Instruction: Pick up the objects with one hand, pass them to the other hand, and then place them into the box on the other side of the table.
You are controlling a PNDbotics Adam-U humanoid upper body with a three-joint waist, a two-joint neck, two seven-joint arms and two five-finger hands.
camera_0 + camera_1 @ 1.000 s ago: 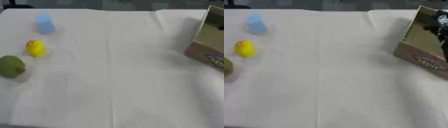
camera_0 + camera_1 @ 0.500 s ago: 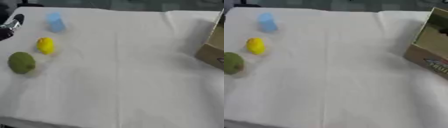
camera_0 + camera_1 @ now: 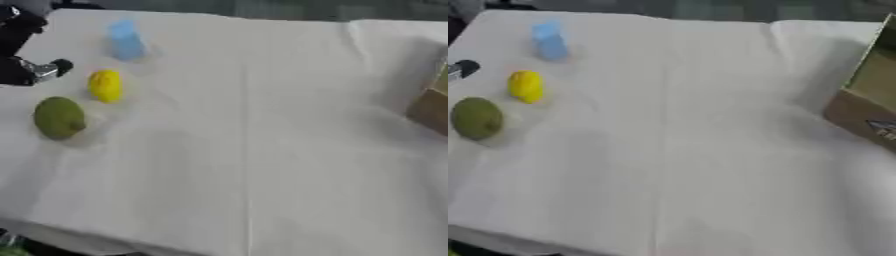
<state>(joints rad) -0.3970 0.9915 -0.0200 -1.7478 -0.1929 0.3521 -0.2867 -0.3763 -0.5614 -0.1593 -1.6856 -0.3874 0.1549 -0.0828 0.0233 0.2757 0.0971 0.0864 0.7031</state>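
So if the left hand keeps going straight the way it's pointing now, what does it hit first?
Probably the yellow object. The left hand enters at the left edge, pointing right. Its height above the white cloth is unclear, so it might pass over.

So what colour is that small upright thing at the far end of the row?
Light blue, clearest in the left eye view.

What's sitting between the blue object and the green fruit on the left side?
The yellow fruit lies between the blue object and the green fruit, apart from both; the left eye view shows it best.
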